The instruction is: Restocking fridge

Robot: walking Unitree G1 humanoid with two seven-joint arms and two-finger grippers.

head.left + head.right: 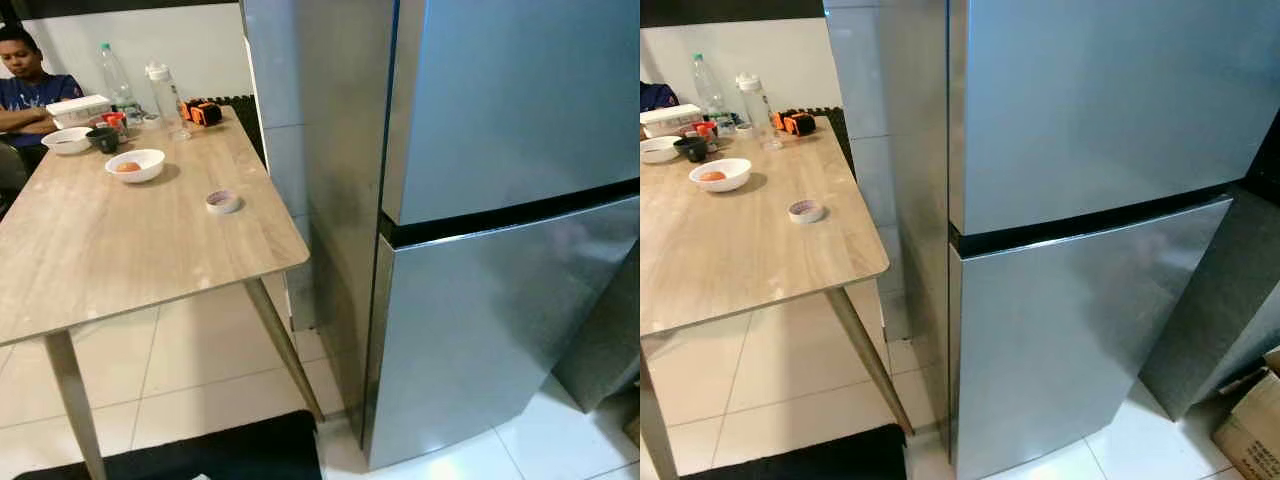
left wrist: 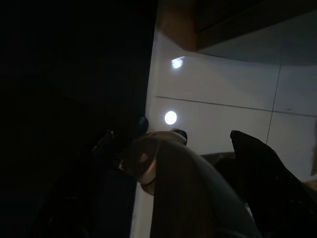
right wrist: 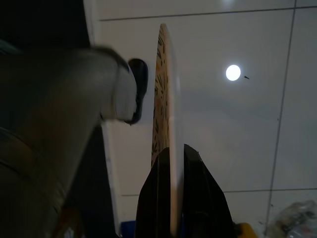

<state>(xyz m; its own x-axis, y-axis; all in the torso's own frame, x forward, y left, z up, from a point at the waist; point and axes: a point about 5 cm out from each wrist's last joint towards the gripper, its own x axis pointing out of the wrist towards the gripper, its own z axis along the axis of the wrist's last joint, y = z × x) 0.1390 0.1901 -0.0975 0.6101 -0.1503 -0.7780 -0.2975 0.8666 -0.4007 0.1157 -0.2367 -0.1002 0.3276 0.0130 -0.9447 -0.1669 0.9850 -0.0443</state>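
At the far left corner of the wooden table point(image 1: 120, 250) a person point(image 1: 28, 85) sits with folded arms. Before them along the far edge stand a white box point(image 1: 78, 108), a white bowl point(image 1: 67, 140) and a small dark cup point(image 1: 104, 139). Nearer the middle of the table a second white bowl point(image 1: 135, 165) holds something orange. Along the far edge, further right, stand a clear plastic bottle point(image 1: 114, 80) and a slightly shorter clear bottle with a white cap point(image 1: 165, 98), and at the far right corner lies an orange and black object point(image 1: 203, 112). A roll of tape point(image 1: 223, 202) lies near the table's right edge, well apart from the bowls.

Just beside the table's right edge stands the silver fridge point(image 1: 1090, 250), both its upper and lower doors closed. A dark mat point(image 1: 200, 450) lies on the white tiled floor point(image 1: 190, 370) under the table's near corner, and a cardboard box point(image 1: 1252, 425) sits on the floor right of the fridge.

My left gripper point(image 2: 198, 148) hangs in shadow over the tiles; I cannot tell how its fingers stand. My right gripper point(image 3: 174, 173) is clamped narrow on a thin flat packet point(image 3: 166, 94), seen edge-on with printed markings on one face, held above the floor.
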